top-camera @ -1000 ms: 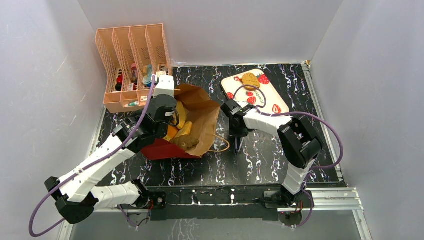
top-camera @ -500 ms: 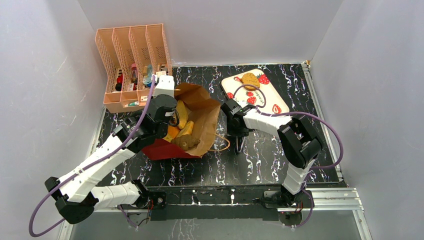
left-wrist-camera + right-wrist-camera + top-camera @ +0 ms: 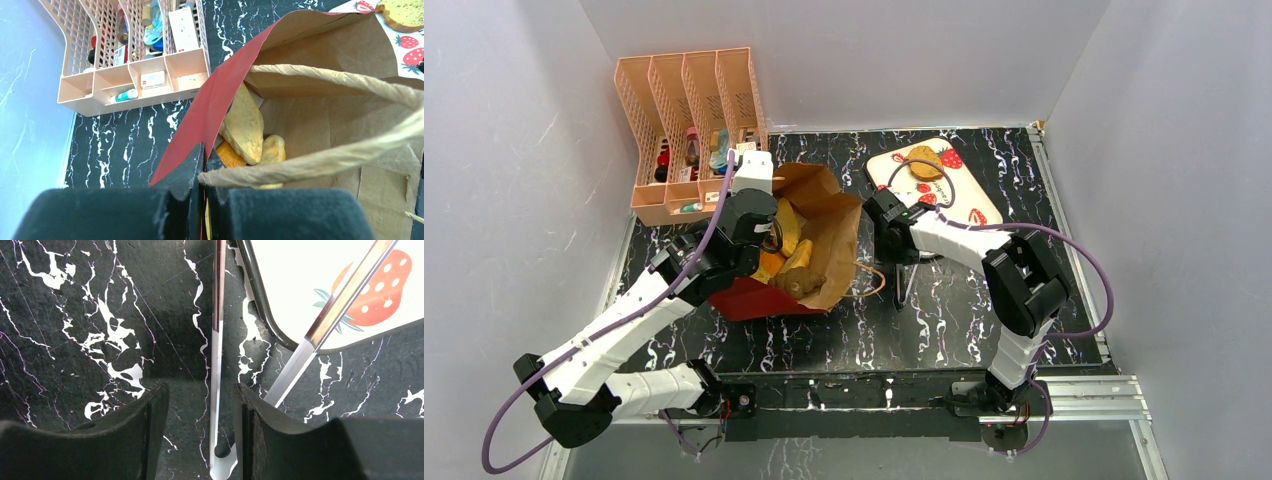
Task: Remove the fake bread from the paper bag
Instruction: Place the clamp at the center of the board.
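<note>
The paper bag [image 3: 834, 250] lies tipped open on the dark marble table, red outside and brown kraft inside. Fake bread [image 3: 790, 262] shows in its mouth: a tan piece [image 3: 245, 125], an orange piece [image 3: 231, 155] and a yellow piece [image 3: 273, 149]. My left gripper [image 3: 204, 165] is shut on the bag's red rim, right where a tan cord handle [image 3: 325, 155] starts. My right gripper [image 3: 200, 410] stands open low over the table, right of the bag. One arm of the metal tongs [image 3: 216, 360] lies between its fingers.
A strawberry-print tray [image 3: 974, 200] at the back right holds one brown bread piece [image 3: 924, 160]. The tray's rim [image 3: 270, 330] is just ahead of my right fingers. A peach slotted organiser [image 3: 689, 120] stands at the back left, close to the bag.
My right wrist has shifted a little back toward the tray, and the tongs now sit slightly further right on the table. The left arm and the bag have not moved.
</note>
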